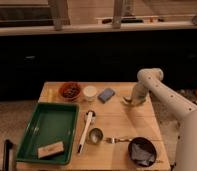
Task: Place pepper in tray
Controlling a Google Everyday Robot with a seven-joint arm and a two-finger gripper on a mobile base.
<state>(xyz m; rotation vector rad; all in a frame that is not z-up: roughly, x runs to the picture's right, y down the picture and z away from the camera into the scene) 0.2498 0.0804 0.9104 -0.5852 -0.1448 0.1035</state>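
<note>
- Wooden table (123,120) stands before a dark wall. The green tray (47,120) fills its near-left part, with its long axis running far to near and a wooden block (50,149) inside.
- The gripper (133,100) hangs low over the far-right part of the table, well apart from the tray. I cannot tell whether it is open or clamped on anything.
- The pepper (127,102) is, by my judgement, the small dark lump right at the gripper's tip. Its long axis and heading cannot be made out.
- The tray lies to the left of the gripper and nearer the camera. A straight carry would likely cross the long white stick (85,131), so some lift seems needed.
</note>
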